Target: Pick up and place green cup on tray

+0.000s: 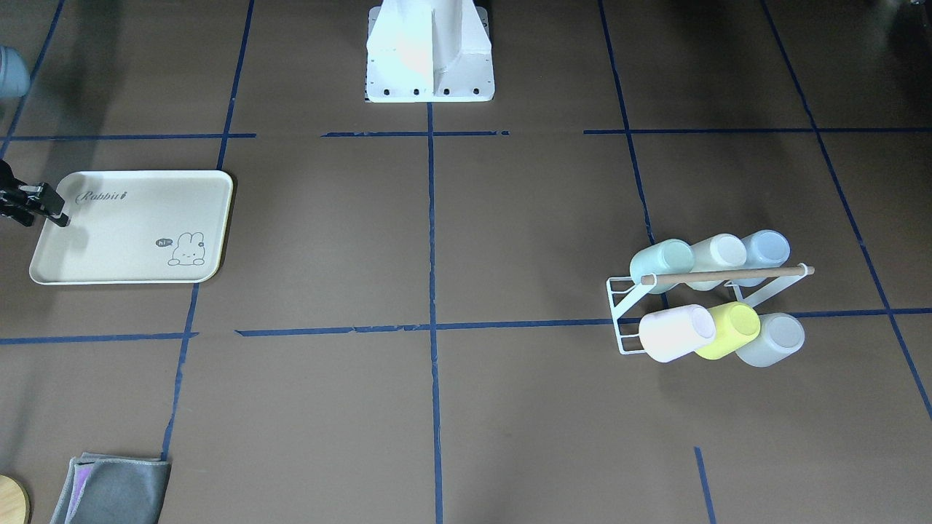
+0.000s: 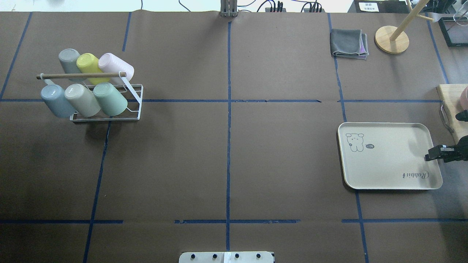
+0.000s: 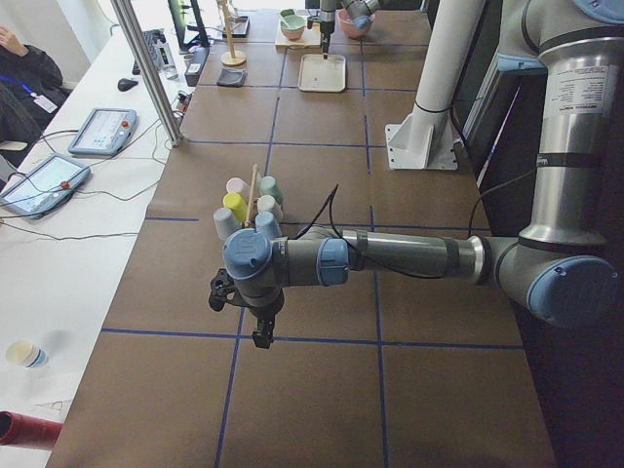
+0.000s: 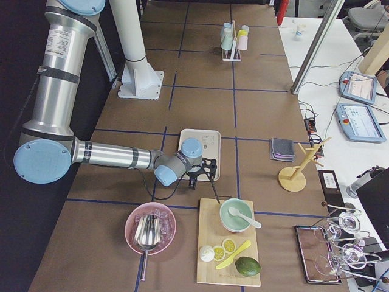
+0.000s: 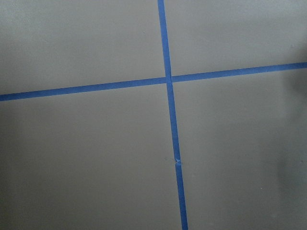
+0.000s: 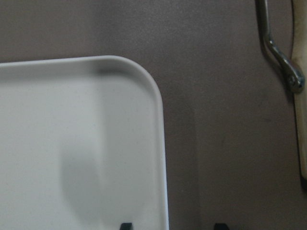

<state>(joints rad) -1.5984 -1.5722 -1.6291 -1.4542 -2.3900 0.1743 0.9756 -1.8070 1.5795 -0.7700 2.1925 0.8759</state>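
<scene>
Cream tray rim beneath right jaws, parted wide, empty.

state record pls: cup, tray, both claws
green cup: tilted on the rack, row nearer the robot, end toward table centre
tray: holds nothing, on robot's right side
right claw: open, over the tray's outer edge
left claw: above bare table, open
task: cup not yet picked
</scene>
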